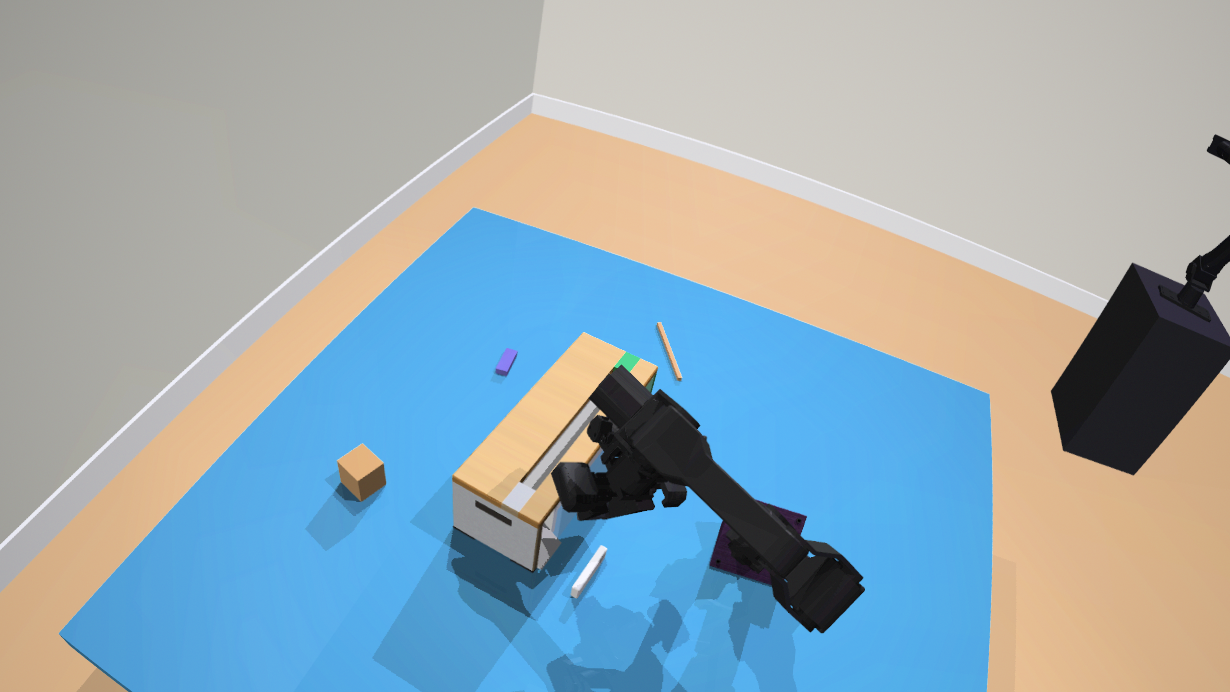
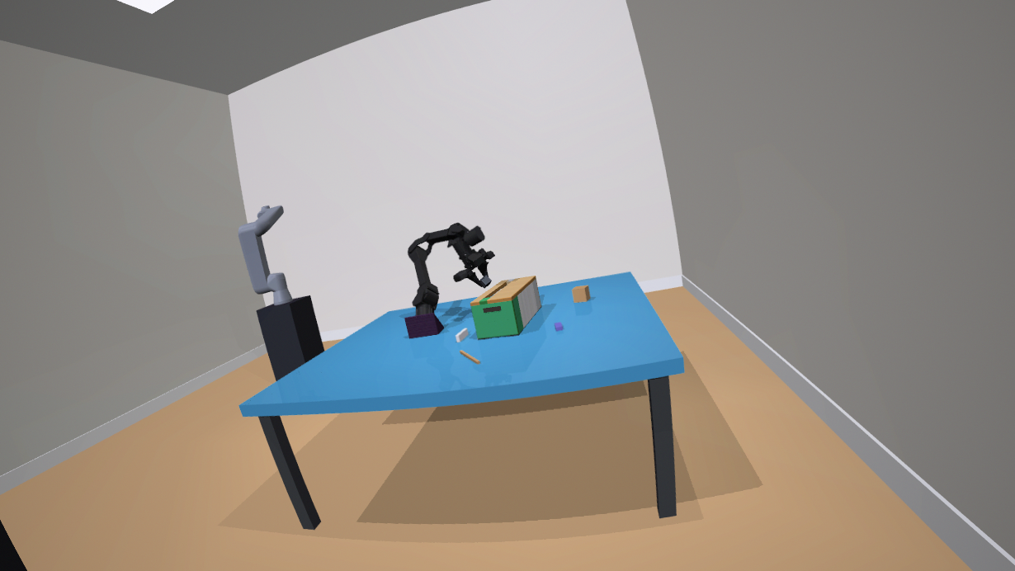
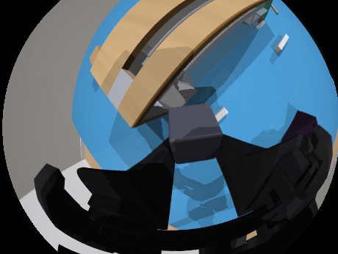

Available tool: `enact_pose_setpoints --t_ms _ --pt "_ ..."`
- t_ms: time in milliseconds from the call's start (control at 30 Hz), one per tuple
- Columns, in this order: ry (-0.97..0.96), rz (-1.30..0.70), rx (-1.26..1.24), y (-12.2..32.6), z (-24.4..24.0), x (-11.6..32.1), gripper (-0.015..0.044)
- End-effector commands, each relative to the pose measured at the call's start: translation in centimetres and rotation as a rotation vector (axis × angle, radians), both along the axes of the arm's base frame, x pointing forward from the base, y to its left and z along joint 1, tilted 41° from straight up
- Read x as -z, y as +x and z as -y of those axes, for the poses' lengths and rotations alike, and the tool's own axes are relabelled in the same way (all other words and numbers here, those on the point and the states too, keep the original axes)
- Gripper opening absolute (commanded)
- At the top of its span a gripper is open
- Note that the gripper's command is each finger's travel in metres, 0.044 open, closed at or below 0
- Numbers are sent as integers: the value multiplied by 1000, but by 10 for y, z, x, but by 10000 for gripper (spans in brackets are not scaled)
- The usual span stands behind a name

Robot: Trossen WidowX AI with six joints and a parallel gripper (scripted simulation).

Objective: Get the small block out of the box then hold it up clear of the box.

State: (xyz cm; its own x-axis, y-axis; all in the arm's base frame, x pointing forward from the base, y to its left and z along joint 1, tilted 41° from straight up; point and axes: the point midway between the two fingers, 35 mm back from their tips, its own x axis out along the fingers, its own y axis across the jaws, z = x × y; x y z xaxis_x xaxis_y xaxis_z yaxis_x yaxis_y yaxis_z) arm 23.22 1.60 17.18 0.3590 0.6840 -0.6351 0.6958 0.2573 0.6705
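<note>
The small block (image 3: 195,126) (image 2: 485,281) is dark grey and cube-like. My gripper (image 3: 192,139) (image 1: 578,488) (image 2: 483,279) is shut on it, with one finger on each side. The block is in the air, outside the box, near the corner at the box's white end. The box (image 1: 526,423) (image 2: 497,319) (image 3: 165,62) stands upright on the blue table (image 1: 344,361) (image 2: 369,376), with a slotted wooden lid, one green end and one white end. In the top view my arm hides part of its lid and front. The exact gap between block and box is hard to judge.
One white bar (image 1: 589,571) (image 3: 221,114) lies near the white end; another (image 2: 461,334) (image 3: 281,43) lies toward the green end. An orange stick (image 1: 669,351) (image 2: 469,356), purple block (image 1: 506,361) (image 2: 558,326) and wooden cube (image 1: 361,471) (image 2: 580,293) also lie on the table.
</note>
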Motion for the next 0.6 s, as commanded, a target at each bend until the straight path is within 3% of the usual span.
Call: enact_pose_setpoints --t_ms 0,567 --pt "88 -130 119 0 3 -1 0" --pt "401 -604 557 -2 14 -11 0"
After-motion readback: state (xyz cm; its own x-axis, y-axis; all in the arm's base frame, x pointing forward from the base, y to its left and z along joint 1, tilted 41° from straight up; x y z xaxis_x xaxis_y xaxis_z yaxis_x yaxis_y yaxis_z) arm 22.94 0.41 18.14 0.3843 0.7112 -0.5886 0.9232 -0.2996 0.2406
